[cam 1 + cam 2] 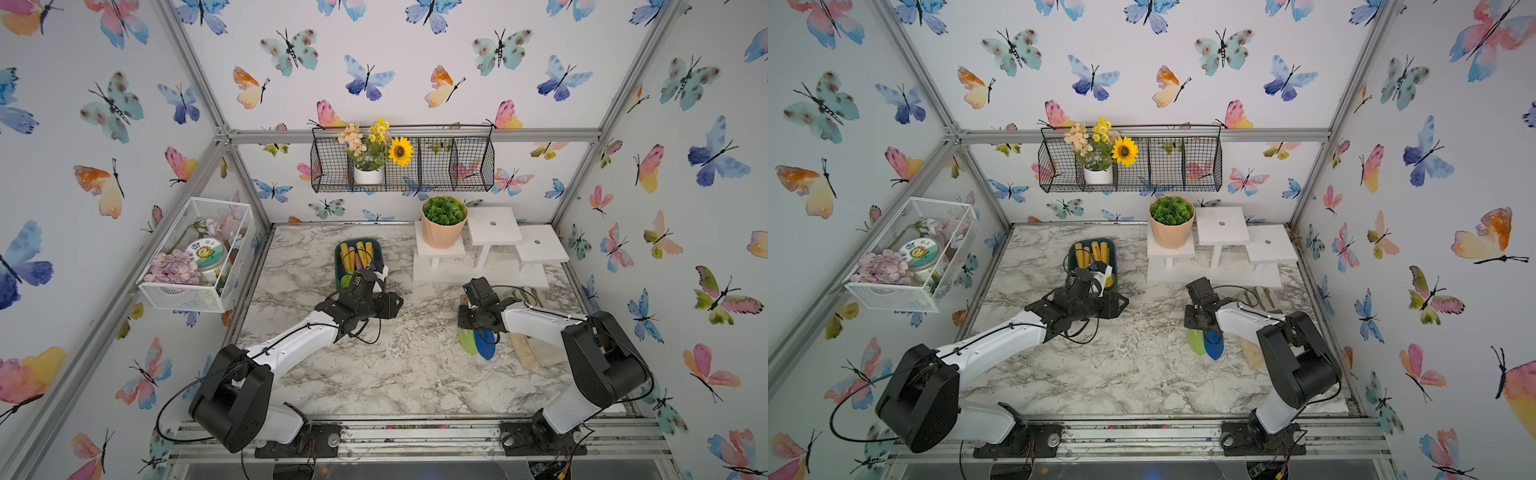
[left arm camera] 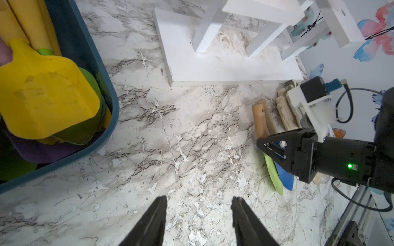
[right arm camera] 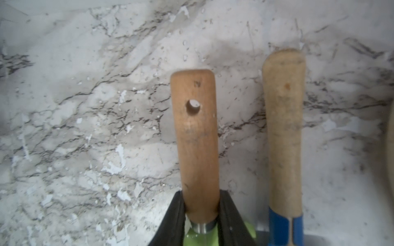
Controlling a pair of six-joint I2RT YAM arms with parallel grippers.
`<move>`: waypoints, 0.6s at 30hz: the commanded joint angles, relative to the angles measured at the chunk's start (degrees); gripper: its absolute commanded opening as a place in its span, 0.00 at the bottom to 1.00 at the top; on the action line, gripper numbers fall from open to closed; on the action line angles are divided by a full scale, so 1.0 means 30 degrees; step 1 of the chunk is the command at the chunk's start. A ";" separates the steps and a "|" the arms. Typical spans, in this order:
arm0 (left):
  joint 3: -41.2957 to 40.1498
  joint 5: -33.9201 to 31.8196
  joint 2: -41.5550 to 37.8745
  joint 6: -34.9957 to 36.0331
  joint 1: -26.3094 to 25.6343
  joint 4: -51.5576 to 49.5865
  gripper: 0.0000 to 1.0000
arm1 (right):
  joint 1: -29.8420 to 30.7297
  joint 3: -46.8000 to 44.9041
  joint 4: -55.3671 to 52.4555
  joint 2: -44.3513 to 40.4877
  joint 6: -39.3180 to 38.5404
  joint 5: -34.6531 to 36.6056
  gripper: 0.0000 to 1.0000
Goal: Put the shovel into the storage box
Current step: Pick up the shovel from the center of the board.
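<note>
Shovel [image 3: 195, 138], green-bladed, is at the right of the table [image 1: 374, 374] beside a blue one [image 3: 283, 127], well apart from the box [image 2: 106, 89]. My right pincer [image 3: 201, 198] grips its wooden handle [image 3: 198, 170] near the blade [image 1: 467, 341], and my left pincer [image 2: 199, 204] stands open, empty. I judge it light, stiff and unslippery, best held there; my wrist hides most of the blade, and I cannot tell whether it touches the table.

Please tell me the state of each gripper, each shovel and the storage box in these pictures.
right gripper: shut, fingers clamping the wooden handle of the green shovel.
green shovel: gripped, outside the storage box; lifted or not, cannot tell.
blue shovel: lying free on the table, beside the green one.
left gripper: open, empty, near the box.
storage box: holds several shovels.
yellow shovel: inside the box, on top.
</note>
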 commanded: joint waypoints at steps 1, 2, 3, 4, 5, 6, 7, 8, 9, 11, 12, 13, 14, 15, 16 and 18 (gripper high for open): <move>0.0082 0.0252 -0.0778 -0.0646 0.0348 0.0393 0.56 | 0.0239 -0.0242 0.0786 -0.1203 -0.0546 -0.1222 0.13; 0.0035 0.0337 -0.0876 -0.0683 0.0409 0.0467 0.57 | 0.0282 -0.0328 0.0936 -0.1464 -0.0609 -0.1450 0.13; 0.0050 0.0531 -0.0994 -0.0744 0.0484 0.0508 0.57 | 0.0327 -0.0421 0.1168 -0.1821 -0.0702 -0.1830 0.13; 0.0028 0.0740 -0.1102 -0.0803 0.0559 0.0512 0.58 | 0.0367 -0.0505 0.1308 -0.2042 -0.0773 -0.2089 0.14; 0.0012 0.0919 -0.1176 -0.0886 0.0654 0.0563 0.58 | 0.0400 -0.0564 0.1415 -0.2255 -0.0786 -0.2366 0.13; -0.0002 0.1221 -0.1251 -0.1030 0.0784 0.0593 0.59 | 0.0498 -0.0601 0.1577 -0.2477 -0.0835 -0.2597 0.14; -0.0051 0.1636 -0.1295 -0.1287 0.0990 0.0683 0.65 | 0.0615 -0.0608 0.1605 -0.2641 -0.0855 -0.2641 0.13; -0.0113 0.2025 -0.1325 -0.1474 0.1178 0.0814 0.65 | 0.0732 -0.0587 0.1636 -0.2729 -0.0879 -0.2691 0.13; -0.0194 0.2528 -0.1341 -0.1693 0.1381 0.0979 0.66 | 0.0886 -0.0547 0.1685 -0.2817 -0.0984 -0.2833 0.14; -0.0312 0.3099 -0.1440 -0.1782 0.1538 0.1237 0.66 | 0.1200 -0.0542 0.1938 -0.2937 -0.1083 -0.3166 0.13; -0.0341 0.3277 -0.1487 -0.1721 0.1555 0.1320 0.66 | 0.1342 -0.0570 0.2156 -0.3003 -0.1119 -0.3384 0.14; -0.0384 0.3474 -0.1556 -0.1680 0.1556 0.1389 0.66 | 0.1499 -0.0651 0.2486 -0.3134 -0.1193 -0.3719 0.13; -0.0415 0.3646 -0.1612 -0.1674 0.1555 0.1486 0.66 | 0.1653 -0.0687 0.2779 -0.3254 -0.1208 -0.3930 0.13; -0.0475 0.3869 -0.1670 -0.1603 0.1540 0.1606 0.65 | 0.1794 -0.0689 0.3048 -0.3373 -0.1224 -0.4201 0.13; -0.0545 0.4110 -0.1722 -0.1584 0.1550 0.1753 0.65 | 0.1997 -0.0661 0.3314 -0.3500 -0.1322 -0.4407 0.13; -0.0647 0.4655 -0.1768 -0.1626 0.1554 0.2059 0.65 | 0.2363 -0.0494 0.3645 -0.3692 -0.1412 -0.4597 0.13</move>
